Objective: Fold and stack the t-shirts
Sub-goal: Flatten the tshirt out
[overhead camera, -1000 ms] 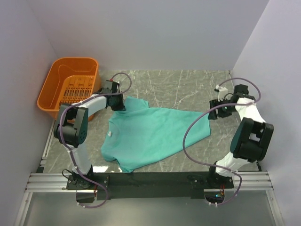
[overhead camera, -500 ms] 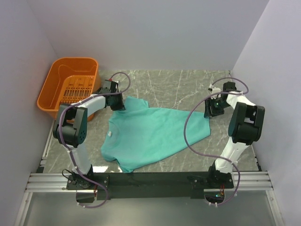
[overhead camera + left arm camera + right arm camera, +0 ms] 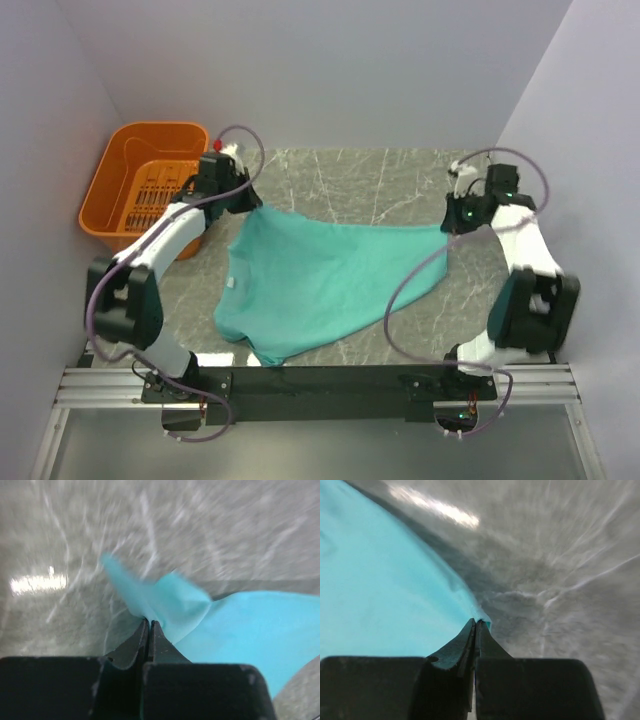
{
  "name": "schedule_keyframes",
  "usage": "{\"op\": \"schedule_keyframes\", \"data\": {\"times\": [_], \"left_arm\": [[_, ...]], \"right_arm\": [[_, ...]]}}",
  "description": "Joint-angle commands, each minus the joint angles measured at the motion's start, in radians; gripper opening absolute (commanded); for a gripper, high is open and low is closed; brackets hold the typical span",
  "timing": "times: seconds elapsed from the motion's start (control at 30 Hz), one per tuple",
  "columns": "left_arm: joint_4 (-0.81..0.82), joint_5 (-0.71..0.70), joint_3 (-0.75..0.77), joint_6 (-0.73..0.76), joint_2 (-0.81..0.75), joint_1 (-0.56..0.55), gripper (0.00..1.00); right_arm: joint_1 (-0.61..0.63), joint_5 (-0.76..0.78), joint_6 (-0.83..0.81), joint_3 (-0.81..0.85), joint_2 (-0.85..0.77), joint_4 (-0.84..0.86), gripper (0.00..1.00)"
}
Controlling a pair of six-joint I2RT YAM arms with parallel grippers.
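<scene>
Both arms have lifted since a second ago, so the far edge is now taut.
Orange basket [image 3: 112, 170]: far left, apart from the cloth.
Left gripper [image 3: 149, 622]: clamped on one corner.
T-shirt [image 3: 330, 280]: teal, stretched for flattening, near part on the table [image 3: 380, 185].
Right gripper [image 3: 476, 622]: pinching the opposite corner.

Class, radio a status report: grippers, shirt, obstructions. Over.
Left gripper, right gripper: both shut on the soft teal-green t-shirt. Cloth stretched between them. Orange plastic basket stands aside.

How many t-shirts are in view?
1: the t-shirt is spread mid-table, its far corners pinched by the left claw and right claw. None visible in the basket.
</scene>
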Motion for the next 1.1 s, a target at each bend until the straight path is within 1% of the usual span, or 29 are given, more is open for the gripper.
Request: {"op": "schedule_keyframes", "data": {"times": [0.0, 0.13, 0.17, 0.23, 0.27, 0.3, 0.33, 0.37, 0.43, 0.47, 0.53, 0.67, 0.83, 0.93, 1.03, 1.07], "left_arm": [[0.093, -0.020, 0.050, -0.012, -0.176, 0.004, 0.00], [0.127, -0.006, 0.094, -0.033, -0.307, 0.004, 0.00], [0.141, -0.002, 0.104, -0.040, -0.333, 0.004, 0.00], [0.182, -0.006, 0.137, -0.053, -0.416, 0.004, 0.00], [0.202, -0.014, 0.159, -0.057, -0.475, 0.004, 0.00], [0.219, -0.023, 0.168, -0.067, -0.506, 0.004, 0.00], [0.254, -0.043, 0.179, -0.070, -0.537, 0.004, 0.00], [0.268, -0.052, 0.202, -0.070, -0.595, 0.004, 0.00], [0.300, -0.081, 0.226, -0.072, -0.649, 0.004, 0.00], [0.326, -0.084, 0.248, -0.069, -0.698, 0.004, 0.00], [0.342, -0.106, 0.269, -0.066, -0.741, 0.004, 0.00], [0.342, -0.101, 0.329, -0.061, -0.821, 0.004, 0.01], [0.310, -0.103, 0.349, -0.040, -0.868, 0.004, 0.01], [0.307, -0.115, 0.306, -0.038, -0.890, 0.004, 0.01], [0.313, -0.126, 0.237, -0.046, -0.891, 0.004, 0.01], [0.313, -0.126, 0.195, -0.047, -0.885, 0.004, 0.01]], "right_arm": [[-0.003, -0.097, -0.040, 0.027, -0.316, -0.020, 0.00], [-0.021, -0.093, -0.036, 0.155, -0.484, -0.077, 0.00], [-0.030, -0.093, -0.028, 0.229, -0.508, -0.083, 0.00], [-0.059, -0.085, 0.007, 0.308, -0.568, -0.088, 0.00], [-0.070, -0.081, 0.024, 0.384, -0.585, -0.080, 0.00], [-0.086, -0.076, 0.059, 0.421, -0.613, -0.075, 0.00], [-0.096, -0.071, 0.075, 0.461, -0.625, -0.072, 0.00], [-0.118, -0.068, 0.090, 0.538, -0.634, -0.072, 0.00], [-0.129, -0.056, 0.141, 0.612, -0.657, -0.066, 0.00], [-0.132, -0.027, 0.156, 0.679, -0.667, -0.059, 0.00], [-0.132, 0.005, 0.199, 0.733, -0.694, -0.043, 0.00], [-0.130, 0.085, 0.259, 0.857, -0.733, 0.010, 0.00], [-0.109, 0.183, 0.297, 0.943, -0.757, 0.024, 0.00], [-0.096, 0.196, 0.300, 0.933, -0.759, 0.020, 0.00], [-0.096, 0.163, 0.302, 0.829, -0.774, 0.032, 0.00], [-0.096, 0.148, 0.302, 0.742, -0.780, 0.040, 0.00]]}}
